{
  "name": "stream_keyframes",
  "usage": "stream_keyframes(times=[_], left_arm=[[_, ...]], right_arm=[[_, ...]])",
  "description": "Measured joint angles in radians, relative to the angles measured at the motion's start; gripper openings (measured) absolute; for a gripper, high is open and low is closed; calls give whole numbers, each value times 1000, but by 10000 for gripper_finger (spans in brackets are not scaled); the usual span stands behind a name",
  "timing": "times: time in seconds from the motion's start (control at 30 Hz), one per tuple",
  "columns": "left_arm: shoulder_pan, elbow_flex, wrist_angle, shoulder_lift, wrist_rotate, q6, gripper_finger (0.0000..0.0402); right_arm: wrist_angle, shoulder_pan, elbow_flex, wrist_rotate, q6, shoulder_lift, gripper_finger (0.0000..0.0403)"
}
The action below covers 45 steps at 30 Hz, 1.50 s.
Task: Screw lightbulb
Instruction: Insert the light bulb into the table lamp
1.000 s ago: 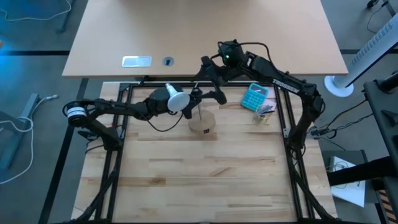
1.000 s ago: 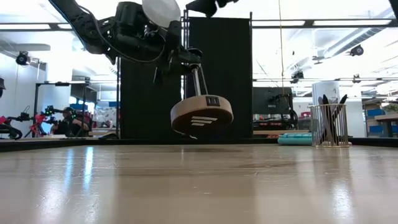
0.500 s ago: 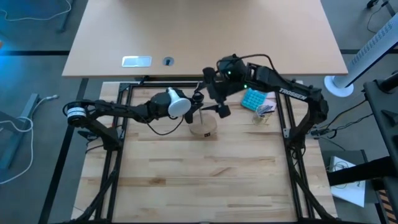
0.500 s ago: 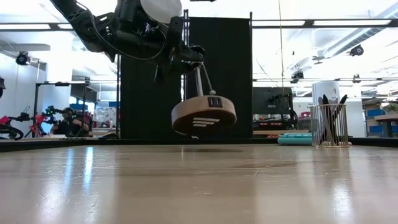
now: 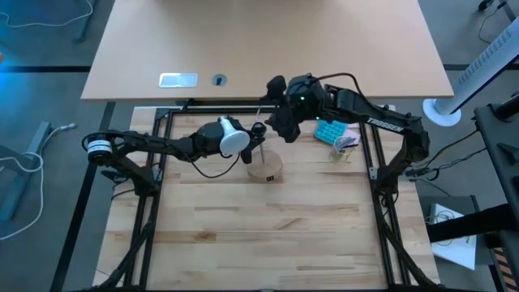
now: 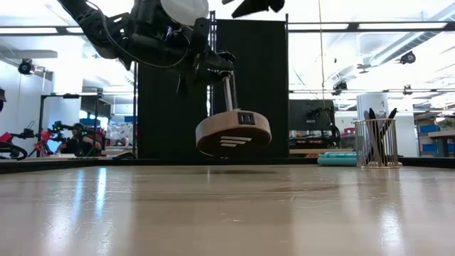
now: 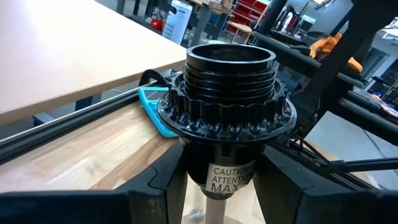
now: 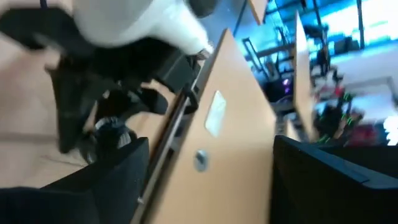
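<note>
The left gripper, narrowed on the black threaded socket, holds its round wooden base aloft for threading; the white round-globe lightbulb sits above that gripper, while the right gripper hovers wide, empty.

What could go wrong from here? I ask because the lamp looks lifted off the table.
1. The left gripper holds the black socket by its neck, so the wooden base hangs tilted above the table and might swing or slip.
2. The lightbulb appears to sit atop the left arm, not in the open right gripper, so it could roll off.
</note>
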Motion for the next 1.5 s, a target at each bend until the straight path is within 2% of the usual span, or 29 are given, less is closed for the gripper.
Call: stream_keyframes(times=[0.13,0.3,0.43,0.67,1.1,1.3,1.5], left_arm=[[-4,0,0,0,0,6,141],[-9,0,-2,0,1,14,142],[-12,0,-16,0,8,23,142],[-17,0,-37,0,41,24,143],[-17,0,-45,0,203,-7,143],[-17,0,-48,0,290,5,143],[-19,0,-52,0,301,10,143]], right_arm=[[44,1,0,-22,-117,32,339],[73,10,-2,-52,-135,68,339],[77,18,-1,-158,-135,81,339],[60,23,-2,-189,-147,98,339],[46,16,-2,-253,-122,99,339],[52,0,-3,-445,-89,98,339],[105,-8,-8,-510,-53,121,339]])
